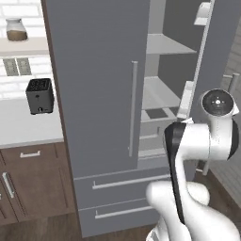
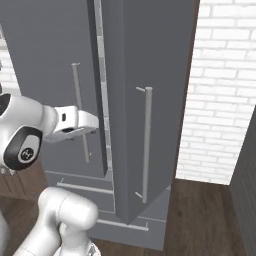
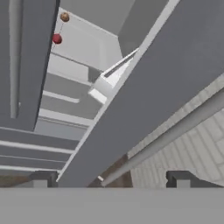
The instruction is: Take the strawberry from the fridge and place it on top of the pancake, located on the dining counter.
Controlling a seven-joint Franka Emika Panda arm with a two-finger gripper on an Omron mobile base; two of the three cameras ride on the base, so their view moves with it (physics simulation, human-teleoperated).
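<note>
The fridge (image 1: 99,94) stands with its left door shut and its right door (image 1: 214,56) swung open, showing pale shelves (image 1: 164,44). In the hand view a tiny red strawberry (image 3: 57,39) lies on a fridge shelf at the upper left, with a small brown ball (image 3: 64,17) just beyond it. My gripper (image 3: 111,181) is open and holds nothing. Its fingertips (image 3: 42,178) stand wide apart in front of the open door's edge (image 3: 144,87) and long bar handle (image 3: 175,131). The hand (image 2: 75,122) is still outside the fridge. The pancake and dining counter are out of view.
Left of the fridge, a black toaster (image 1: 39,95) sits on a white worktop (image 1: 23,127) over brown drawers, with a jar (image 1: 16,29) on a shelf above. A white brick wall (image 2: 220,90) and wooden floor (image 2: 200,215) lie to the right.
</note>
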